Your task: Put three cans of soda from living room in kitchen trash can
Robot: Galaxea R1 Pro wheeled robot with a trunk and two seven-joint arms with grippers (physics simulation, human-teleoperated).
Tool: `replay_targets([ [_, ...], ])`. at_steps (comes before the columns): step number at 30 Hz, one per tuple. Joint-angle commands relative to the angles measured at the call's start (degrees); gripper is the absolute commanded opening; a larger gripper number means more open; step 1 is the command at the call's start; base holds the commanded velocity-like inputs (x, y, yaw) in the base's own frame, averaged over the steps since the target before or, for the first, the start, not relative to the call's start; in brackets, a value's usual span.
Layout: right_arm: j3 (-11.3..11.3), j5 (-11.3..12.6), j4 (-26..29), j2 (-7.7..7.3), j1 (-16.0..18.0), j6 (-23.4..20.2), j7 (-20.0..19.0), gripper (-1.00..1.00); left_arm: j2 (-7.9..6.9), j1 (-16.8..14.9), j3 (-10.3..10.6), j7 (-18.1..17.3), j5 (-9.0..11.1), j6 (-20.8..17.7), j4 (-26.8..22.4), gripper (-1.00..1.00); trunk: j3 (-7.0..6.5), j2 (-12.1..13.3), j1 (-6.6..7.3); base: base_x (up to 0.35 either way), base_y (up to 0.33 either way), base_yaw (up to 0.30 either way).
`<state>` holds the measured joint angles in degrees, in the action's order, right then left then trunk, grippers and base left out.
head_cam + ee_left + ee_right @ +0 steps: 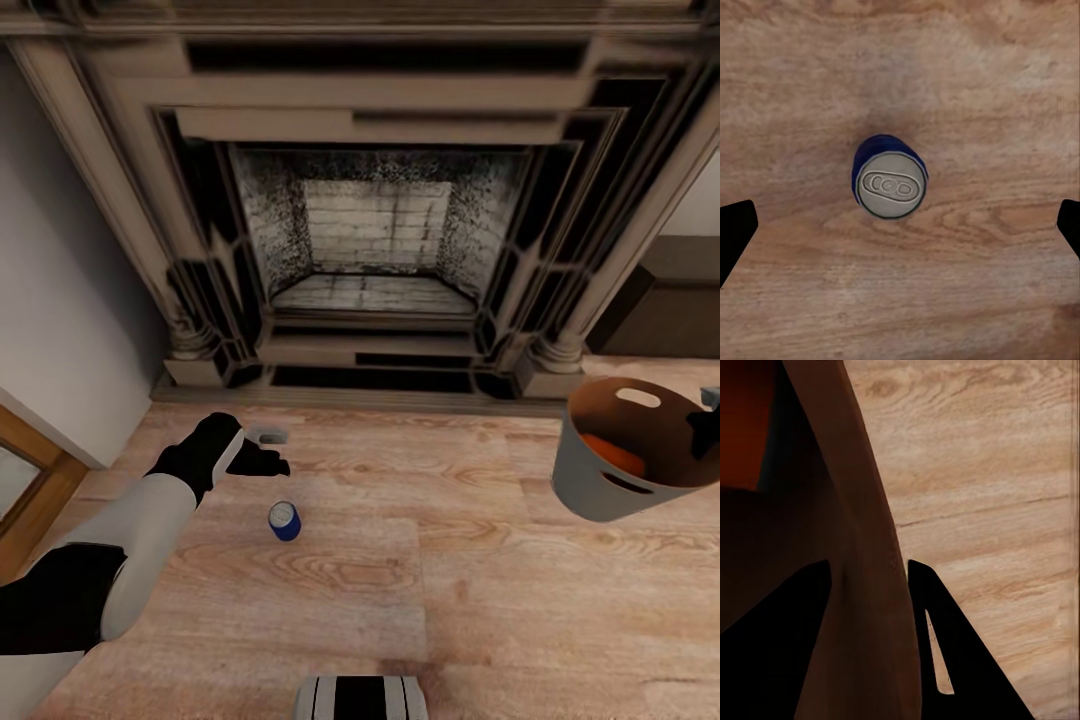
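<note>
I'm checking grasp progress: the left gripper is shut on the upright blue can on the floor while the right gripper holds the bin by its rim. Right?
Not quite. The left gripper is open, its fingertips wide apart, hovering above the blue can, as the left wrist view shows. The rest holds: the can stands upright on the floor, and the right gripper clamps the bin by its rim.

Right tool [708,425] cut off

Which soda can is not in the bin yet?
The dark blue silver-topped can, upright on the wood floor. An orange one already lies inside the grey bin.
</note>
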<state>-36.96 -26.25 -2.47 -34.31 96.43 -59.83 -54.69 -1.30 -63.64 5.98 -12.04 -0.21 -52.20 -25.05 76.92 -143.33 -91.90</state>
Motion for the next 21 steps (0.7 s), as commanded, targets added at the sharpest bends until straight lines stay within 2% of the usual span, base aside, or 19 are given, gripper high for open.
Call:
replay_targets([
  [1, 0.1, 0.3, 0.0, 0.02, 0.1, -0.2, 0.0, -1.00, 0.01, 0.0, 0.0, 0.0, 0.0, 0.0, 0.0, 1.00, 0.30, 0.0, 0.00, 0.000, 0.000, 0.000],
  [10, -0.4, 0.3, 0.0, 0.11, 0.2, -0.2, 0.0, -1.00, 0.03, 0.0, 0.1, -0.4, 0.0, 0.1, -0.3, 1.00, 1.28, 0.0, -0.03, 0.008, 0.000, 0.000],
  [21, -0.6, 0.3, 0.0, 0.01, 0.2, -0.2, 0.0, -1.00, 0.07, 0.0, 0.2, -0.6, 0.0, 0.6, -0.3, 1.00, 2.20, 0.0, -0.03, 0.206, 0.000, 0.000],
])
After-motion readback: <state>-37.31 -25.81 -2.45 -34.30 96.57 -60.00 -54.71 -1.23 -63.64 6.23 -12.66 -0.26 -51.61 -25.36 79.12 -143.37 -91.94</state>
